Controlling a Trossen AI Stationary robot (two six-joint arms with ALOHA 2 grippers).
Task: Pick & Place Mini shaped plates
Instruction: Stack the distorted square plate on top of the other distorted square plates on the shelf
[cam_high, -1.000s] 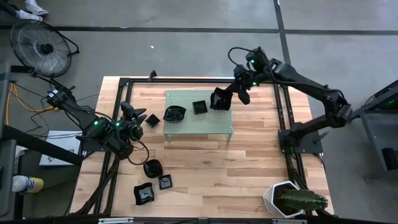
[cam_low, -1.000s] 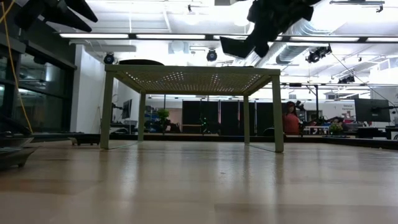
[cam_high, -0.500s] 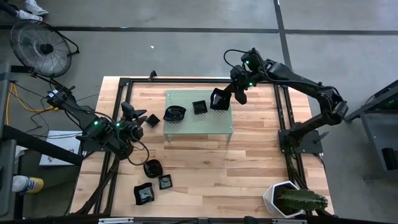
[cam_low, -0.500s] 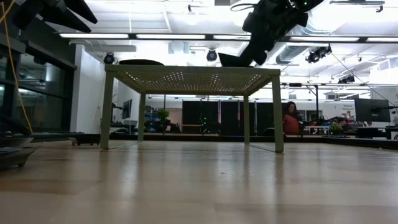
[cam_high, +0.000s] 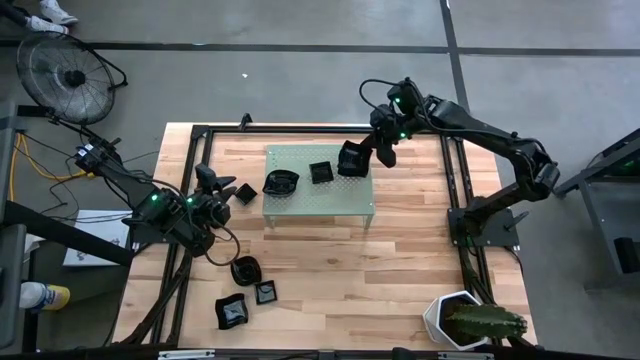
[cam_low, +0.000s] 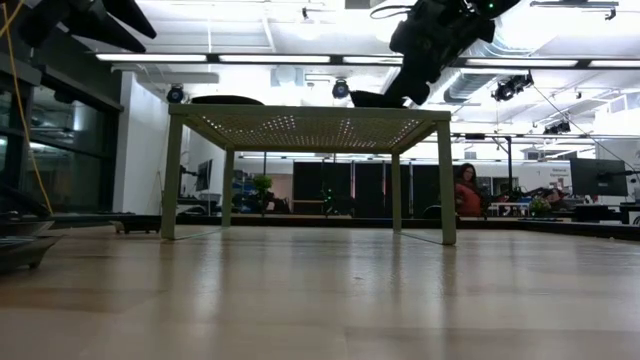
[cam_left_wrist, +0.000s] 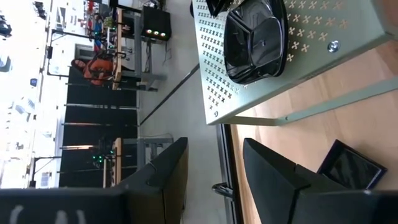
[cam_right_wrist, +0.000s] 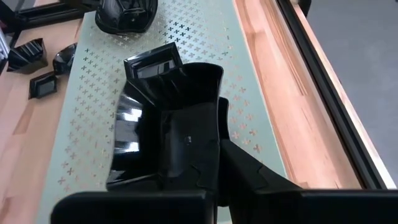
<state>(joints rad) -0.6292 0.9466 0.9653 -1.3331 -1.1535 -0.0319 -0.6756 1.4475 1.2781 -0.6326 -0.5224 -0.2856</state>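
Observation:
My right gripper hangs over the far right corner of the pale green perforated stand, shut on a glossy black wavy-edged mini plate. On the stand lie a rounded black plate and a small square one. My left gripper is open and waits at the table's left side. A small square plate rests on the wood just beyond its fingers. Three more black plates sit on the near left part of the table. My right gripper pinches the wavy-edged plate by its rim, with one finger laid inside the dish and the other outside it. The fingers slant down from the table's right. The plate is tilted, its low edge at the stand's top; whether it touches, I cannot tell.
A white hexagonal pot with a cactus stands at the table's near right corner. Black frame rails run along the table's edges. A fan stands on the floor beyond the far left corner. A person sits far behind the table.
My right gripper has come down toward the stand's far right corner and shifted a little toward the table's left, bringing the held plate from just above the stand down to its top. It has kept still for the last half second.

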